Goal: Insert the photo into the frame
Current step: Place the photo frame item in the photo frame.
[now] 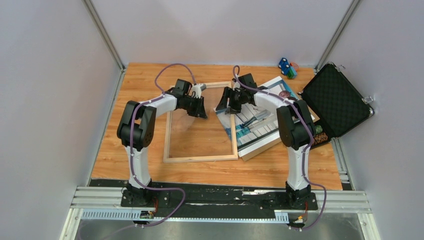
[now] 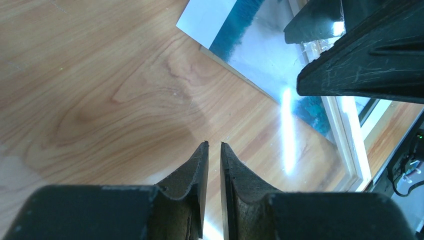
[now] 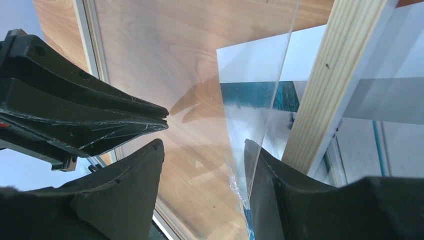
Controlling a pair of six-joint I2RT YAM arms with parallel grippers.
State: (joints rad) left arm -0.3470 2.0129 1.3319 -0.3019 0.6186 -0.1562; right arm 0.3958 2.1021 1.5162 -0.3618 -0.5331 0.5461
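The pale wood frame lies flat mid-table, its clear pane glinting. The photo lies to its right with its back left corner tucked under the frame's right bar. Teal water and a white border show in the wrist views. My left gripper hovers over the pane, its jaws a narrow slit apart, with bare wood showing between them. My right gripper stands open facing it. The pane's clear edge runs along the right finger's inner face; contact cannot be told.
An open black foam-lined case sits at the right edge of the table. Small coloured toys lie at the back right. A brown board pokes out under the photo. Grey walls close in the table on three sides.
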